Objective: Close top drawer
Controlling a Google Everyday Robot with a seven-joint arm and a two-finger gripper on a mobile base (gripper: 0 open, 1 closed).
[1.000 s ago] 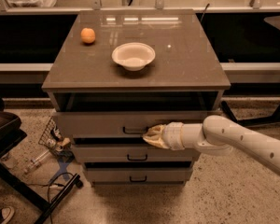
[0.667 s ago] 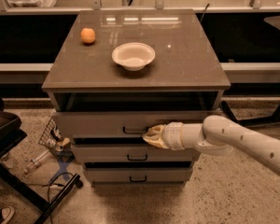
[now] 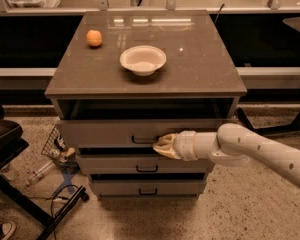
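The top drawer (image 3: 105, 132) of a grey-brown cabinet stands pulled out a little, with a dark gap showing above its flat front panel. Its small dark loop handle (image 3: 143, 140) sits at the panel's centre. My gripper (image 3: 161, 145) comes in from the right on a white arm (image 3: 250, 151) and rests against the drawer front just right of the handle.
A white bowl (image 3: 143, 59) and an orange fruit (image 3: 94, 37) sit on the cabinet top (image 3: 200, 69). Two shorter drawers (image 3: 146, 168) lie below. A dark stand (image 3: 10, 149), a wire basket and cables (image 3: 55, 154) are on the floor at left.
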